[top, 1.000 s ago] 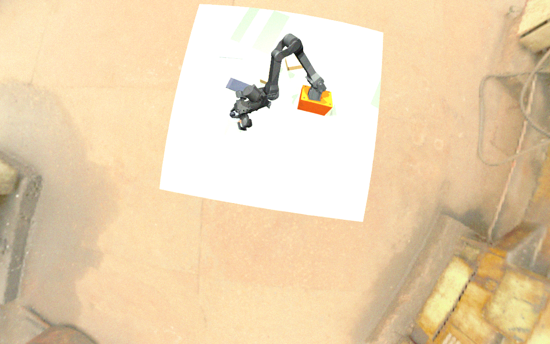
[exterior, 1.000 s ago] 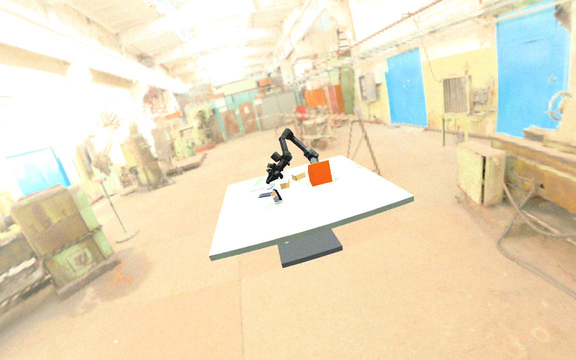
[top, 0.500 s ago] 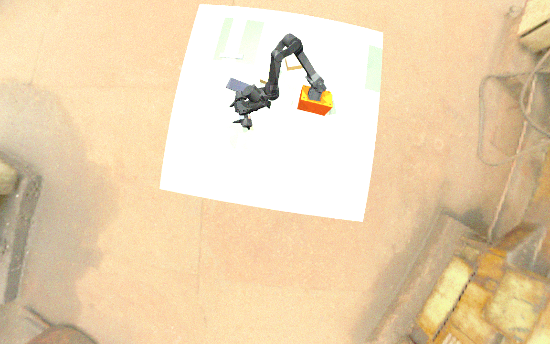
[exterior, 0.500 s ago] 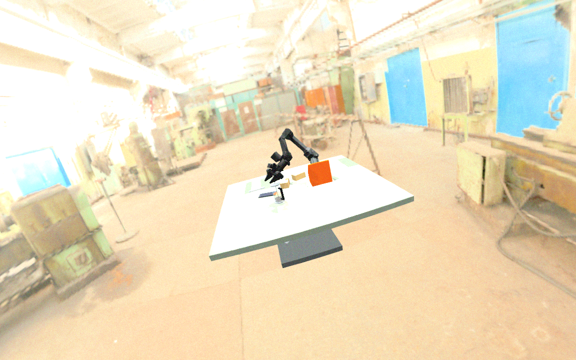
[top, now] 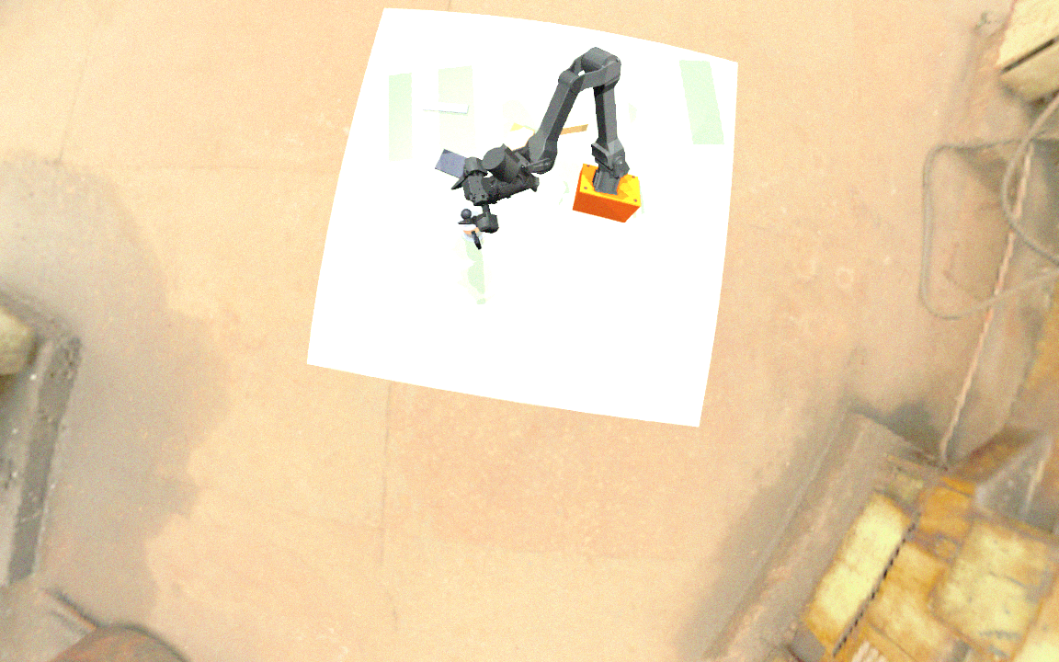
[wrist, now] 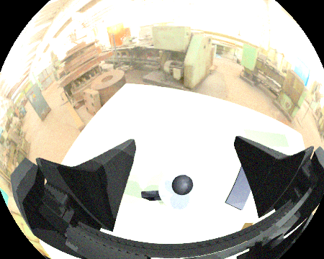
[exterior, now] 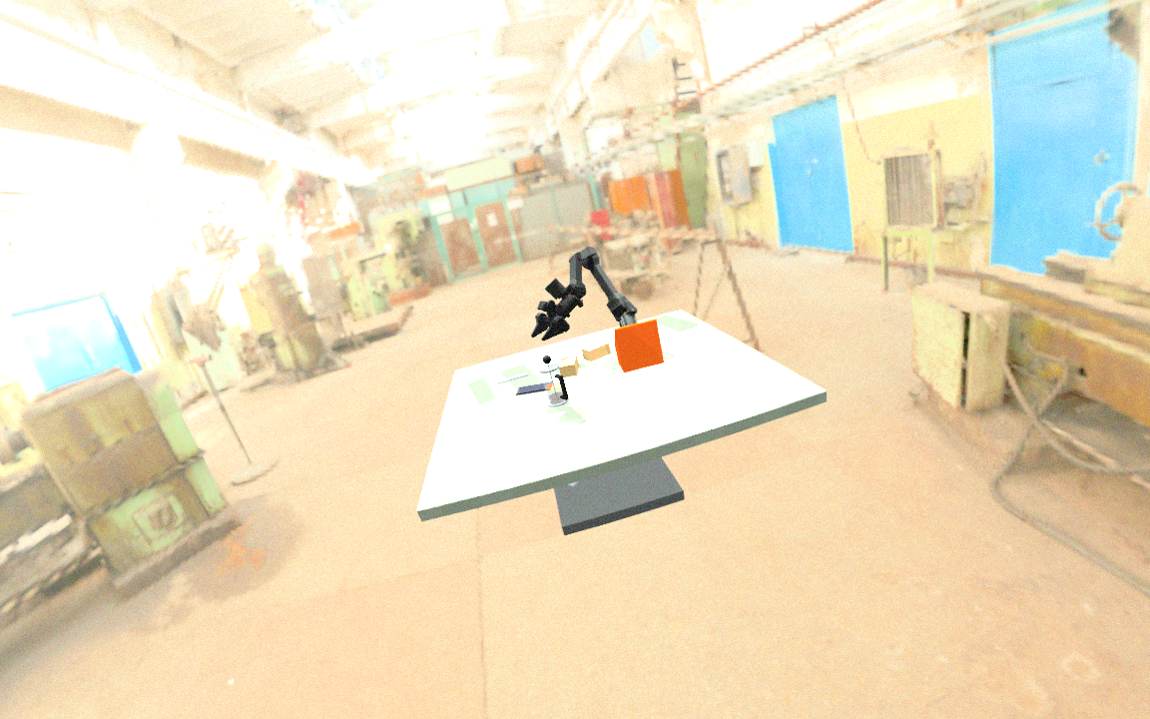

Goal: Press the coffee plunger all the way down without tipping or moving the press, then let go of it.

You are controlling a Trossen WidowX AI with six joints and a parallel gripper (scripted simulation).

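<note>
Plunger looks raised, hand open above the press

The gripper (top: 472, 204) (exterior: 541, 335) (wrist: 188, 142) is spread almost fully wide and has hold of nothing. It hangs above the coffee press (exterior: 552, 394), its fingertips well apart from the round black knob (top: 466, 213) (exterior: 546, 359) (wrist: 182, 184).

In the exterior view the press stands upright on the left part of the table (top: 517, 362) (exterior: 615, 446) (wrist: 187, 119), its black handle (top: 475, 240) (exterior: 563, 387) (wrist: 151, 195) to the right and a dark slab (top: 449, 163) (exterior: 532, 389) (wrist: 238, 191) on its left. The knob stands well above the lid, so the stroke is not complete, though the filter is too small to check.

The step in hand seems to be backing off. Do it well by lifting straight up with the fingers wide, and move sideways or turn the wrist only once both tips are well above the knob. A fingertip snagging the knob could draw the plunger up, and a brush against the handle could twist or tip the press
</note>
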